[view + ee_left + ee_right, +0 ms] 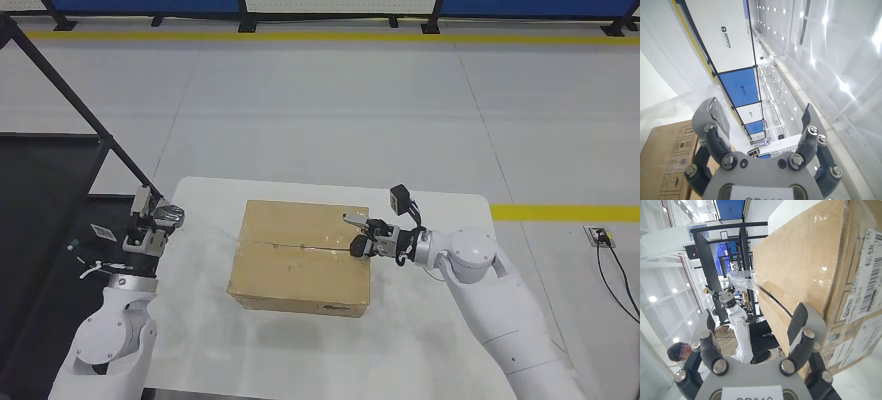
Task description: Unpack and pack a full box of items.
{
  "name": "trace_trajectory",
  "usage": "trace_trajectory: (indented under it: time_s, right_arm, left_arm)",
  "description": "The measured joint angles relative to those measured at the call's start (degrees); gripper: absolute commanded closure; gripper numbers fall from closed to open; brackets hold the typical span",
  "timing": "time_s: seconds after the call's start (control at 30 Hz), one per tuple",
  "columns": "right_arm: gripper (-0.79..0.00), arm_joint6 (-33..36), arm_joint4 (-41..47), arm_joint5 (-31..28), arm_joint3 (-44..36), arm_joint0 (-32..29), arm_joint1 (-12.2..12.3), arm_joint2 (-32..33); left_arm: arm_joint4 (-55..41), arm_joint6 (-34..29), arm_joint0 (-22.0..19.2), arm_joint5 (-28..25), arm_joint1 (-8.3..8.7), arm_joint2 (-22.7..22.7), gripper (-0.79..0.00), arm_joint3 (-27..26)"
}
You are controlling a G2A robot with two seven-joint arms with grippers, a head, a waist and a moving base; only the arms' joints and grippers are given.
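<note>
Box (300, 262) seam lies at the wide right pincer (356, 230); left pincer (760, 105) gapes, tilted upward.

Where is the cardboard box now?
In the top view the cardboard box sits on the white table, between the left tool and the right tool, which is at its top seam.

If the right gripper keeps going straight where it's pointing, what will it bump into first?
Probably the brown cardboard box: one finger of the open right gripper sits at its top seam.
</note>
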Motion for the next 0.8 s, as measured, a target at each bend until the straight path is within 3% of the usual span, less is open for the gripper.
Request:
trace_trajectory:
  time_s: [0.3,0.8]
  right_arm:
    - [-0.785,0.19,0.43,-0.74,-1.86,-1.56,0.53,0.90]
    - [-0.785,0.35,0.96,-1.31,-2.50,-2.77,1.09,1.38]
  left_arm:
    - [5.39,-0.13,-0.17,1.65,-0.20,1.26,-0.785,-5.14]
    - [16.14,1.96,-0.41,4.49,-1.05,7.04,-0.785,-12.53]
